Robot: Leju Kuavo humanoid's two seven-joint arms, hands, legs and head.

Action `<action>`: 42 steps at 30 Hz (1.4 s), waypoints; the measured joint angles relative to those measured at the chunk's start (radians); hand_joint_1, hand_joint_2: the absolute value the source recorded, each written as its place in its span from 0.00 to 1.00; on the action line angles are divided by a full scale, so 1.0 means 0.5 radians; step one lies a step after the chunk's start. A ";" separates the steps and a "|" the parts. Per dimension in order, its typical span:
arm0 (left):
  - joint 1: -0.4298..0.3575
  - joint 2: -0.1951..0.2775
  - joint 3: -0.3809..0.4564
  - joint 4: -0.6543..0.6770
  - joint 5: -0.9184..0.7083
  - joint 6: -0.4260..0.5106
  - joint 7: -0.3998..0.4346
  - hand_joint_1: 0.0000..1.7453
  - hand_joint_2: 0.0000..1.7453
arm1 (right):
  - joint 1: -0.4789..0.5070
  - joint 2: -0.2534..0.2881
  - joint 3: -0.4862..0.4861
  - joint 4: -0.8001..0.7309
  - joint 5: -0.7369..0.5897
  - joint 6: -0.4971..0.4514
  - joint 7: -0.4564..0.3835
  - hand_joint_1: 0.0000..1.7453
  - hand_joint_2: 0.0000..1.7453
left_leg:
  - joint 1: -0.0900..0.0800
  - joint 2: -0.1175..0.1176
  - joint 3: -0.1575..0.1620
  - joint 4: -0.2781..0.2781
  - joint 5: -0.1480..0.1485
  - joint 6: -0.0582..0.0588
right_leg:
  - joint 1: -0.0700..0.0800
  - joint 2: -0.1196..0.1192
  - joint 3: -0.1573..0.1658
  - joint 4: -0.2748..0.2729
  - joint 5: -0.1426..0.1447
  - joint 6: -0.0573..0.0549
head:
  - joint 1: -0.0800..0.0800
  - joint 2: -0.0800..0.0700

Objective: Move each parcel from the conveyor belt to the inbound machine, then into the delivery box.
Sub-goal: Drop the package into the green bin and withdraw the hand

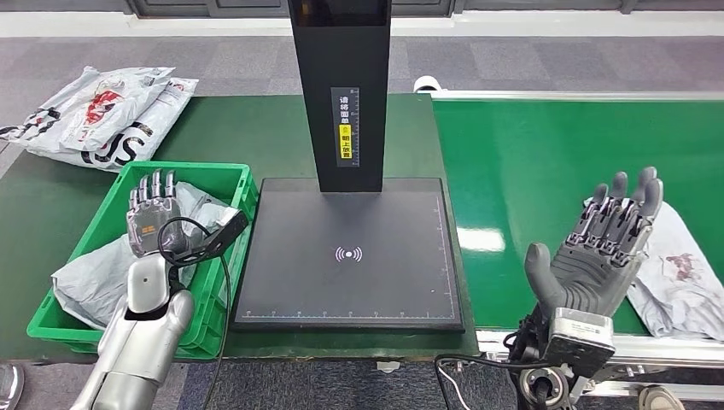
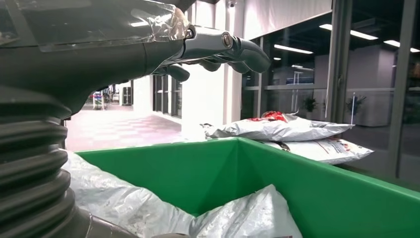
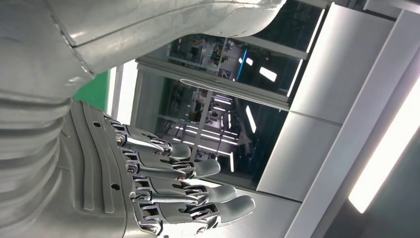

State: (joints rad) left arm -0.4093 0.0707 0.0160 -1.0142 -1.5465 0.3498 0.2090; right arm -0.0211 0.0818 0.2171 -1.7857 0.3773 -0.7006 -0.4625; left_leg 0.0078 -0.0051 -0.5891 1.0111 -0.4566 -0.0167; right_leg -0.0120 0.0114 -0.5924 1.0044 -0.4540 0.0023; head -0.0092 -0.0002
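Note:
A grey parcel (image 1: 674, 269) with a red mark lies at the near right end of the green conveyor belt (image 1: 529, 171). My right hand (image 1: 602, 248) hovers just left of it, palm up, fingers (image 3: 198, 193) spread and holding nothing. My left hand (image 1: 152, 212) is raised over the green delivery box (image 1: 224, 179), fingers straight and apart, empty. Grey parcels (image 1: 98, 278) lie inside the box, also seen as grey parcels (image 2: 148, 208) in the left wrist view. The black inbound machine's scanning plate (image 1: 350, 256) sits bare between box and belt.
The machine's black post (image 1: 340, 85) rises behind the plate. A stack of white printed parcels (image 1: 102, 115) lies on the table beyond the box, and shows as stacked parcels (image 2: 292, 131) over the box wall (image 2: 317, 193). A cable (image 1: 224, 299) hangs along my left arm.

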 joint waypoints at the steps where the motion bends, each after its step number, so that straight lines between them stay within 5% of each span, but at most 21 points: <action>1: -0.001 -0.002 0.000 0.003 0.000 0.000 0.000 0.00 1.00 | 0.000 -0.001 0.000 0.000 0.000 0.000 0.000 0.00 1.00 | 0.000 0.000 0.000 0.000 0.000 0.000 | 0.000 0.000 0.000 0.000 0.000 0.000 | 0.000 0.000; 12: -0.051 -0.029 -0.001 0.043 0.342 0.071 -0.186 0.00 1.00 | 0.000 -0.008 0.000 0.000 -0.010 0.000 -0.015 0.00 1.00 | 0.000 0.000 0.000 0.000 0.000 0.000 | 0.000 0.000 0.000 0.000 0.000 0.000 | 0.000 0.000; 15: -0.074 -0.081 -0.003 0.033 0.821 0.082 -0.437 0.00 1.00 | 0.001 -0.008 -0.003 0.000 -0.004 0.000 -0.021 0.00 1.00 | 0.000 0.000 0.000 0.000 0.000 0.000 | -0.001 0.000 0.000 0.000 0.000 0.000 | 0.000 0.000; 19: -0.062 -0.192 -0.037 -0.127 1.955 -0.188 -0.921 0.00 1.00 | 0.011 -0.008 -0.030 0.014 -0.015 0.000 -0.044 0.00 1.00 | 0.000 -0.004 -0.001 0.001 0.000 0.000 | -0.001 -0.003 0.001 0.000 0.000 0.001 | 0.000 0.000; 23: -0.032 -0.254 -0.140 -0.296 2.351 -0.320 -1.018 0.00 1.00 | 0.012 -0.008 -0.050 0.045 0.011 0.000 -0.021 0.00 1.00 | -0.001 -0.003 -0.002 0.001 -0.001 0.001 | -0.002 -0.003 0.000 0.000 0.000 0.001 | 0.001 0.000; 28: 0.070 -0.316 -0.312 -0.556 2.850 -0.651 -1.143 0.00 1.00 | 0.005 -0.006 -0.145 0.196 0.343 0.000 0.226 0.00 1.00 | -0.003 -0.004 -0.001 0.001 -0.001 0.001 | -0.002 -0.005 0.001 0.000 0.000 0.001 | 0.000 0.000; 33: 0.176 -0.361 -0.597 -0.768 3.065 -0.678 -1.109 0.00 1.00 | -0.015 0.011 -0.343 0.468 0.709 0.000 0.461 0.00 1.00 | -0.003 -0.007 -0.002 0.001 -0.001 0.001 | -0.004 -0.009 0.002 0.000 -0.001 0.002 | 0.001 0.000; 42: 0.243 -0.417 -0.733 -0.827 3.129 -0.662 -1.148 0.00 1.00 | -0.145 0.059 -0.999 0.960 1.653 -0.001 0.830 0.00 1.00 | -0.003 -0.013 -0.002 0.001 -0.001 0.003 | -0.004 -0.014 0.003 -0.001 -0.001 0.002 | 0.001 0.000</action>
State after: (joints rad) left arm -0.2879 -0.1379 -0.3505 -1.4275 0.0182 0.0188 -0.3653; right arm -0.0933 0.1115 -0.2823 -1.3058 1.2039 -0.7010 -0.0474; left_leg 0.0063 -0.0114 -0.5899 1.0115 -0.4568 -0.0155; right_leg -0.0140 0.0044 -0.5906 1.0039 -0.4543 0.0035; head -0.0088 -0.0002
